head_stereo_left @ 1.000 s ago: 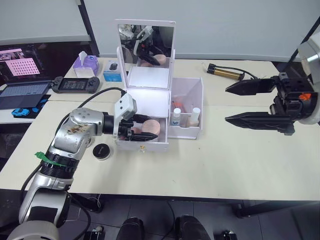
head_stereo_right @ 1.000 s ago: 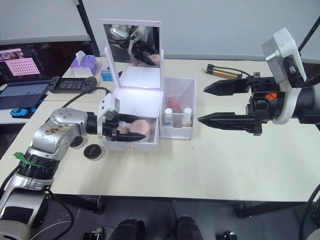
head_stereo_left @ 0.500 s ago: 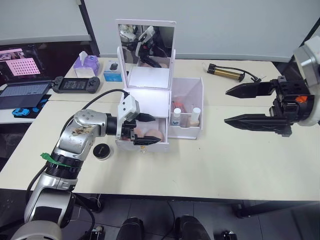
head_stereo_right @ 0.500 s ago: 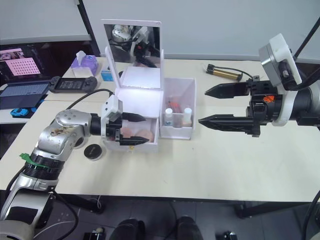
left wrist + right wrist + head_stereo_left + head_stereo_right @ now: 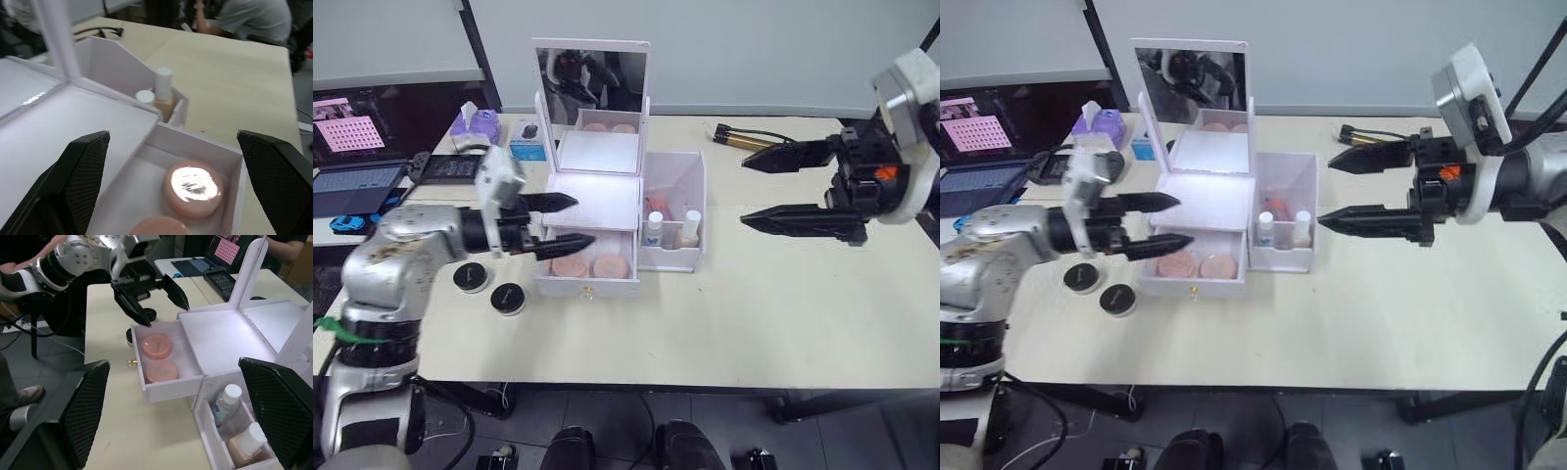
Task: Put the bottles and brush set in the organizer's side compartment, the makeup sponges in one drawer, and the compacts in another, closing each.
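The white organizer (image 5: 597, 188) with its upright mirror stands mid-table. Its lower drawer (image 5: 589, 286) is pulled out and holds two pink makeup sponges (image 5: 570, 265) (image 5: 610, 265). In the side compartment (image 5: 690, 176) two bottles (image 5: 654, 227) (image 5: 691, 227) stand before a reddish item; whether that is the brush set I cannot tell. Two black compacts (image 5: 470, 277) (image 5: 509, 298) lie left of the drawer. My left gripper (image 5: 584, 219) hovers open and empty over the drawer's left end. The right gripper (image 5: 742, 194) hangs open and empty to the right of the organizer.
A gold and black cylinder with a cable (image 5: 749, 137) lies at the back right. A purple tissue box (image 5: 475, 125), a small blue box (image 5: 524, 137), a game controller (image 5: 445, 166) and a laptop (image 5: 352, 181) sit at the back left. A seated person (image 5: 249, 19) is beside the table.
My left gripper has drawn out of the drawer, up and to the left, and is empty; two sponges now lie in the drawer. The right gripper has barely moved. The camera shifted.
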Robot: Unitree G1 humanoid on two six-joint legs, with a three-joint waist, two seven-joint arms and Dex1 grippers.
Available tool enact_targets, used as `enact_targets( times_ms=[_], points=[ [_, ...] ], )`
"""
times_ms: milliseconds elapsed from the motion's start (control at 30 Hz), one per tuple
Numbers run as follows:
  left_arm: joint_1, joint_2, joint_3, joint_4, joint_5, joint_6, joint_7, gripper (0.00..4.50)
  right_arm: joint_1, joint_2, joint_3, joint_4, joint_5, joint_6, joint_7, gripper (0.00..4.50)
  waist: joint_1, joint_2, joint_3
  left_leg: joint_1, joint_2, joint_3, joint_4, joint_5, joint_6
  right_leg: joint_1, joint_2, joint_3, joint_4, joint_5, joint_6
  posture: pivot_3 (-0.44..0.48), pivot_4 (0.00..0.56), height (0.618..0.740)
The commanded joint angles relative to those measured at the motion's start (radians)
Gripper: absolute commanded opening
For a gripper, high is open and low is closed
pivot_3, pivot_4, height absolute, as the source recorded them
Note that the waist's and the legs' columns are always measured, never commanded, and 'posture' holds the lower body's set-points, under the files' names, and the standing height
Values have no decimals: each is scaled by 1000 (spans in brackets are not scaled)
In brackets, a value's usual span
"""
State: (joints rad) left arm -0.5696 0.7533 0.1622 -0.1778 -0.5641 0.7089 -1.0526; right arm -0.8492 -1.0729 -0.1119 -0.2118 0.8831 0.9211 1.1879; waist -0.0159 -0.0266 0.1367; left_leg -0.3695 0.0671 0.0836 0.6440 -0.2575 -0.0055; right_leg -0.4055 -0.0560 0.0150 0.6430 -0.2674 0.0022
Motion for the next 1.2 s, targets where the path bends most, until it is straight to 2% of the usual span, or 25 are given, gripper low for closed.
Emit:
enact_targets(
  times_ms=[33,233,400,500,667,933,1033,1200],
  points=[
    [76,8,68,-92,-44,13,53,4487,-43,17,34,33,-54,-60,41,4500,2,0,0,0,0,0,0,0,0,0,0,0,0,0,0,0,150,725],
    [367,-74,308,-367,-211,99,248,4487,-114,85,113,124,-133,-118,111,4500,3,-1,0,0,0,-2,0,0,0,0,-2,0,0,0,0,0,150,725],
    [584,-146,384,-512,-275,81,337,4487,-152,131,155,182,-185,-155,163,4500,6,-1,0,1,0,-3,0,0,0,1,-3,0,0,0,0,0,150,725],
    [714,-207,377,-566,-259,5,343,4487,-182,162,175,221,-214,-175,192,4500,6,-1,0,1,-1,-2,1,0,0,2,-3,0,0,0,0,0,150,725],
    [860,-282,328,-562,-220,-94,343,4487,-206,191,191,255,-251,-193,226,4500,6,-1,0,1,-1,-1,0,0,0,1,-3,-1,-1,0,-1,0,150,725],
    [901,-353,151,-535,-118,-200,393,4487,-202,191,182,236,-264,-180,239,4500,8,-1,0,0,-1,-1,1,0,0,2,-3,0,-1,0,-1,0,150,725],
    [876,-388,129,-477,-108,-234,415,3973,-197,185,177,229,-264,-175,236,4500,6,-1,0,1,-1,-1,0,0,0,1,-2,0,-1,0,-1,0,150,725],
    [840,-396,96,-433,-134,-241,411,2410,-200,176,173,203,-265,-163,224,4500,5,-1,0,0,-1,-2,0,0,0,1,-2,0,-1,0,-1,0,150,725]
  ],
)
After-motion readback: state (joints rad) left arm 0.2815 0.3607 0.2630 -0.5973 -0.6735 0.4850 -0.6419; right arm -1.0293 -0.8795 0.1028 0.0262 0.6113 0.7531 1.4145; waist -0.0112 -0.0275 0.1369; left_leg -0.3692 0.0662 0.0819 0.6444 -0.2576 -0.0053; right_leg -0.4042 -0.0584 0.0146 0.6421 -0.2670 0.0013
